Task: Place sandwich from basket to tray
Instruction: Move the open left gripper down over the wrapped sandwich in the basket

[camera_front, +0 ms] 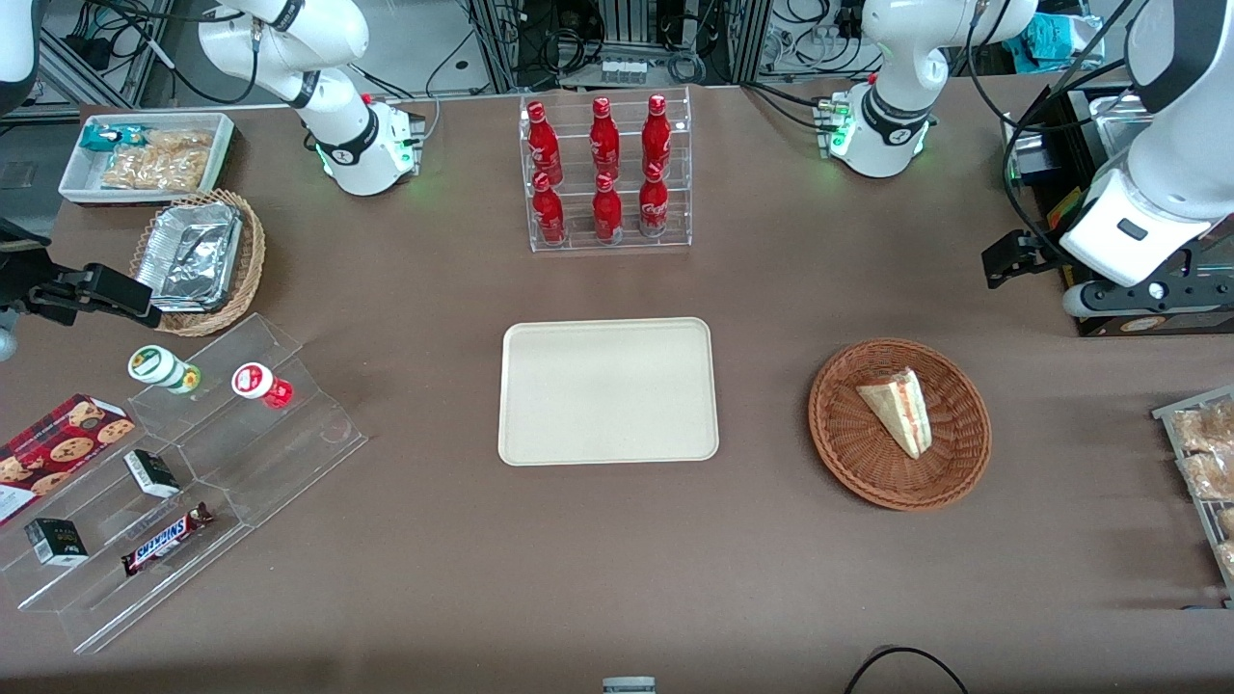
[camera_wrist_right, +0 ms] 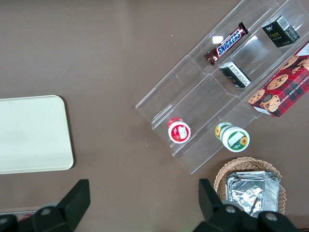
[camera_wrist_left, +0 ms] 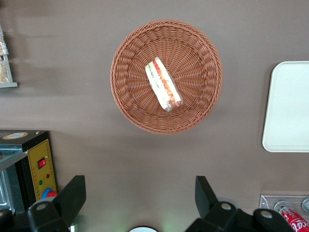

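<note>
Claw [camera_wrist_left: 140,198] wide apart, high above table, off basket [camera_wrist_left: 166,76] w/ sandwich [camera_wrist_left: 163,84].

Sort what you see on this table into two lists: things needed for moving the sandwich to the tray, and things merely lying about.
Needed: sandwich, lying in the basket; tray; pincer, open, above the table, apart from the basket.

Lying about: cola bottles; foil containers; Snickers bar; cookie box.

sandwich [camera_wrist_left: 163,90] in basket [camera_wrist_left: 130,58] | end effector [camera_wrist_left: 140,195] open, above table, apart
</note>
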